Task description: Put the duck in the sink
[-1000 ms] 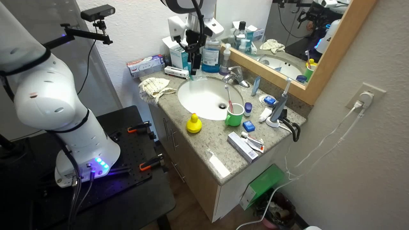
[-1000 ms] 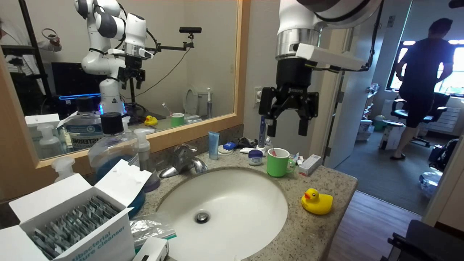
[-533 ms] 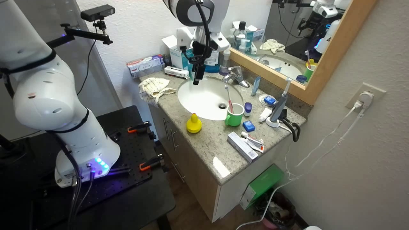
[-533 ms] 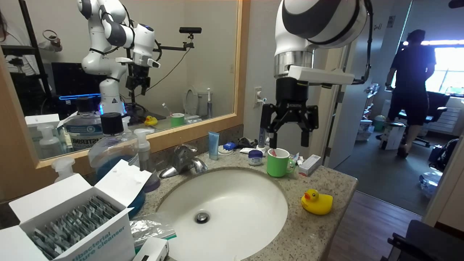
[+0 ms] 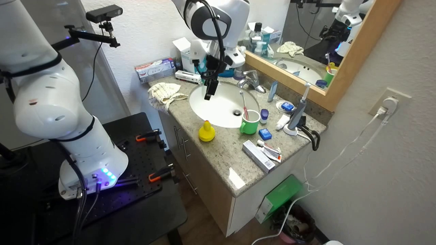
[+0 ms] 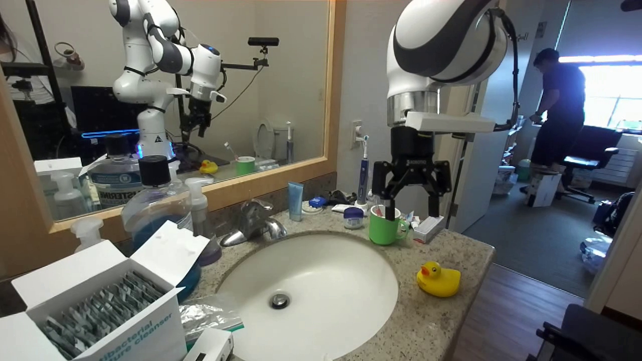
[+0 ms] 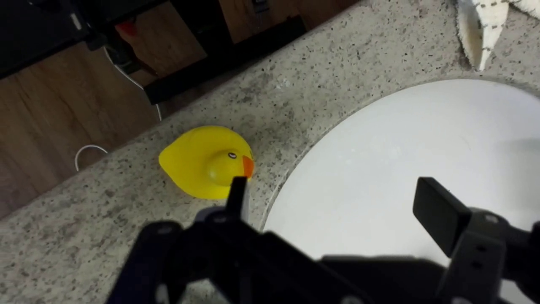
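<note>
The yellow duck (image 5: 206,132) sits upright on the speckled countertop beside the sink's rim. It also shows in an exterior view (image 6: 439,282) and at the left of the wrist view (image 7: 198,158), its orange beak toward the basin. The white sink (image 5: 213,107) is a round basin with a dark drain and chrome faucet (image 6: 256,223); it fills the right of the wrist view (image 7: 371,160). My gripper (image 6: 412,215) points down, open and empty, above the counter and basin. In the wrist view the gripper (image 7: 331,181) has its left fingertip overlapping the duck's edge, apparently well above it.
A green mug (image 6: 383,229) with a toothbrush stands at the sink's rim. A toothpaste box (image 5: 259,156) and tubes lie nearby. An open box of packets (image 6: 115,316), bottles and a cloth (image 5: 165,92) stand around the basin's far end. A mirror (image 6: 251,100) borders the counter.
My gripper has moved steadily down toward the counter and basin, staying open. The duck has not moved. A person in the background has shifted.
</note>
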